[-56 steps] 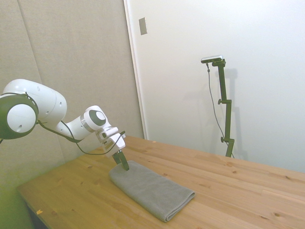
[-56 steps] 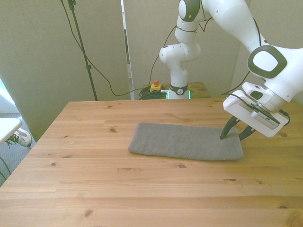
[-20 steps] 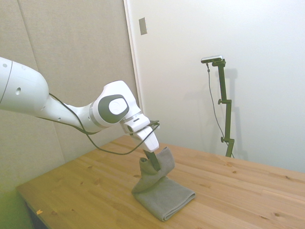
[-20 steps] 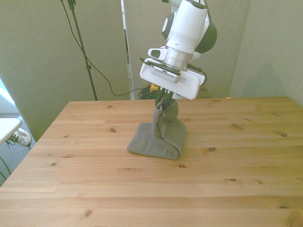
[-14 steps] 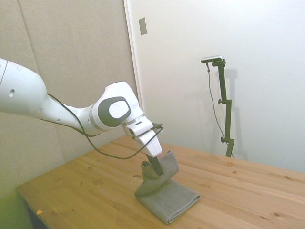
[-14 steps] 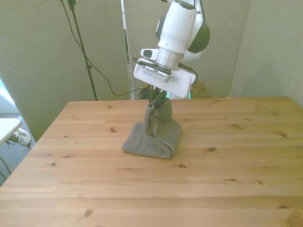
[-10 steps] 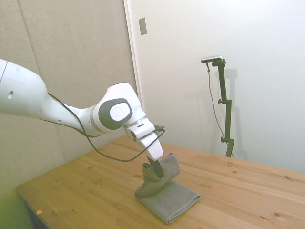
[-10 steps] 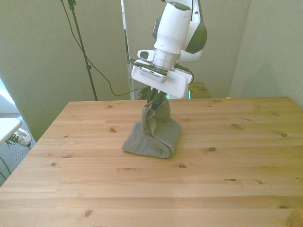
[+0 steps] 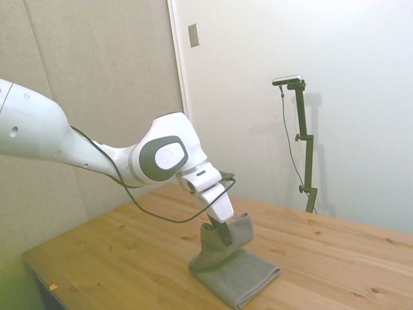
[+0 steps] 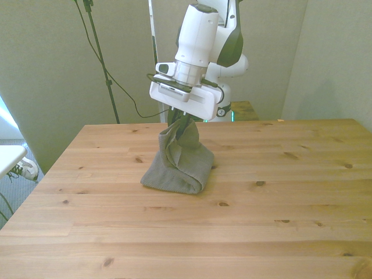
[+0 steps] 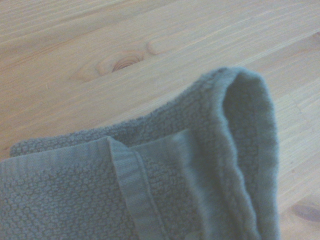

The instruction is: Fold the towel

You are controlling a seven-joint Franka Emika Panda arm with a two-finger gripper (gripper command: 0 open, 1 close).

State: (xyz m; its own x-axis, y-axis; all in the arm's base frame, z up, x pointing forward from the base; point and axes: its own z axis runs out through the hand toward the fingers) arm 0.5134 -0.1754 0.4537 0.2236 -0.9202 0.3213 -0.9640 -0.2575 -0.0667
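- Wrist view, closest: the grey towel (image 11: pixel 165 190) fills the lower part of the frame, showing looped terry texture, a flat woven border band and a rolled, thick edge; bare wooden worktop (image 11: pixel 100 45) with a knot lies beyond it.
- Front view, foreground: the worktop (image 10: pixel 232 232) is plain pale pine with scattered knots.
- Front view, middle: the towel (image 10: pixel 174 168) rests partly on the worktop, toward the front view's left of centre; its lower portion lies flat, while one end is drawn upward into a peaked, draped fold.
- Above the towel: the end effector (image 10: pixel 178 123) is clamped on the towel's raised end, the dark fingers closed on the cloth.
- Side view: the towel (image 9: pixel 239 274) lies flat at its base, and the lifted end hangs from the end effector (image 9: pixel 223 234), tilted over the flat layers.
- Farthest: the white arm (image 9: pixel 97 152) slopes down toward the worktop.
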